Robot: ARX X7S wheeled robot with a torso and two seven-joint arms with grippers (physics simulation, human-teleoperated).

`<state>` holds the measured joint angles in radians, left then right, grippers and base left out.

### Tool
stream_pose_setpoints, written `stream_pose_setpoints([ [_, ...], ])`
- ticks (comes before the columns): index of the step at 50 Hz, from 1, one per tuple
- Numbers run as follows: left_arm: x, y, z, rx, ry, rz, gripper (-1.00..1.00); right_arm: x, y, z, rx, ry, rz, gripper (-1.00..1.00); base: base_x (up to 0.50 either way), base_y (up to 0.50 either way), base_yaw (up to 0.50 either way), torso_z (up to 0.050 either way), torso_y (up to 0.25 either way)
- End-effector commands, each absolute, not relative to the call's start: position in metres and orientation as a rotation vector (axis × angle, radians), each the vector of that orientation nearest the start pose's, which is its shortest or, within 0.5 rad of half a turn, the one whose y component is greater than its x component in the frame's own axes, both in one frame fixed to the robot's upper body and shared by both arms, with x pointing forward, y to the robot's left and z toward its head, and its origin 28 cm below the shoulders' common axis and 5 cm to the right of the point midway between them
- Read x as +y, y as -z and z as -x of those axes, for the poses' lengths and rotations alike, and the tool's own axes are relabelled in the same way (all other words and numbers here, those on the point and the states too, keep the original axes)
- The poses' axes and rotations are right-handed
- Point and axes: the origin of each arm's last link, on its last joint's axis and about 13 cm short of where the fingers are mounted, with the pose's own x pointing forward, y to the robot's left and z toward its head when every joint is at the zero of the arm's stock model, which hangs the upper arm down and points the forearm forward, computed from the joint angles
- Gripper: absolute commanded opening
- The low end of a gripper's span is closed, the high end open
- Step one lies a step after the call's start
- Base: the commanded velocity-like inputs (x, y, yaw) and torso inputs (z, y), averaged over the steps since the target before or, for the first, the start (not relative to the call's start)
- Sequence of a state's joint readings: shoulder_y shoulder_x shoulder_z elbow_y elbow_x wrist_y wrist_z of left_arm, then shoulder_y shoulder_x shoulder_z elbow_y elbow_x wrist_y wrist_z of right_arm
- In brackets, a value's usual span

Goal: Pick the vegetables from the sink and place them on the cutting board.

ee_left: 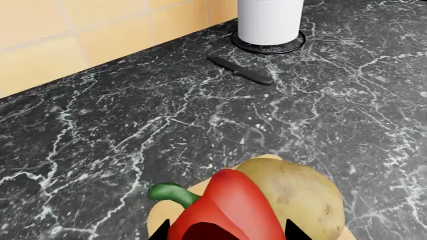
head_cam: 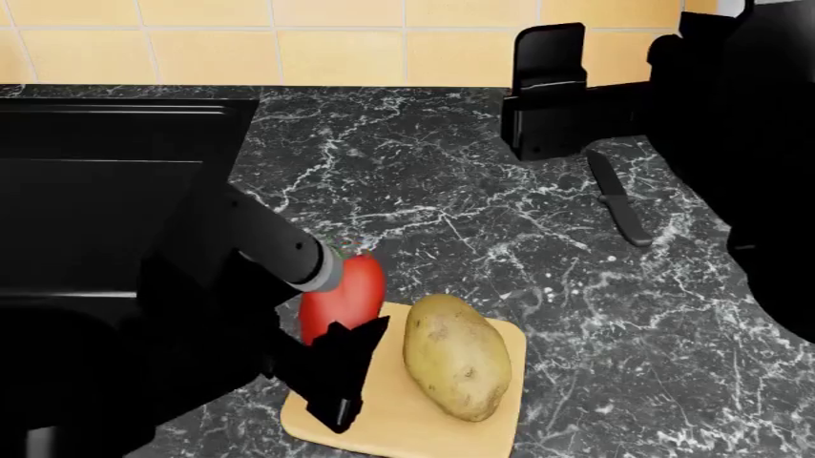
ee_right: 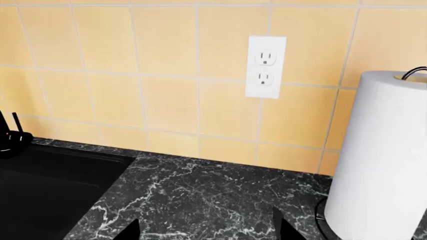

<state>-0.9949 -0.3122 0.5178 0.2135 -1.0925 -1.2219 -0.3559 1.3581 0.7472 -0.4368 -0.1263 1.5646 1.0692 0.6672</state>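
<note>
The red bell pepper (ee_left: 223,215) with a green stem sits between my left gripper's fingertips (ee_left: 160,232). In the head view it (head_cam: 344,291) is at the left end of the pale cutting board (head_cam: 395,420), with my left gripper (head_cam: 338,343) shut on it. The tan potato (head_cam: 456,355) lies on the board beside the pepper, and in the left wrist view the potato (ee_left: 303,195) is right behind the pepper. The black sink (head_cam: 102,162) is at the left. My right gripper (head_cam: 551,67) is raised at the back right, and in its wrist view the gripper (ee_right: 207,232) is open and empty.
A black knife (head_cam: 620,205) lies on the marble counter right of the board; it also shows in the left wrist view (ee_left: 241,70). A white paper towel roll (ee_right: 383,160) stands by the tiled wall. A wall outlet (ee_right: 265,66) is above the counter.
</note>
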Motion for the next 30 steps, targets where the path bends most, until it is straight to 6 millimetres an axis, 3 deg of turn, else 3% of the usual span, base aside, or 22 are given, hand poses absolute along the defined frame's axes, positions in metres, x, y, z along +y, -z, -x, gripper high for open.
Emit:
stream_pose_setpoints([
  [1,0.151,-0.210,-0.286,0.366,0.620,-0.199,-1.00,-0.156,-0.335,-0.272,0.079,-0.227,0.004,1.00,0.00,0.00,0.00,0.000,0.000],
  [19,0.148,-0.207,-0.280,0.374,0.627,-0.221,-1.00,-0.157,-0.327,-0.271,0.097,-0.242,-0.004,1.00,0.00,0.00,0.00,0.000,0.000],
  [20,0.148,-0.208,-0.280,0.373,0.623,-0.223,1.00,-0.157,-0.327,-0.271,0.097,-0.244,-0.005,1.00,0.00,0.00,0.00,0.000,0.000],
  [30,0.150,-0.216,-0.280,0.357,0.614,-0.215,1.00,-0.156,-0.327,-0.271,0.100,-0.248,-0.008,1.00,0.00,0.00,0.00,0.000,0.000],
])
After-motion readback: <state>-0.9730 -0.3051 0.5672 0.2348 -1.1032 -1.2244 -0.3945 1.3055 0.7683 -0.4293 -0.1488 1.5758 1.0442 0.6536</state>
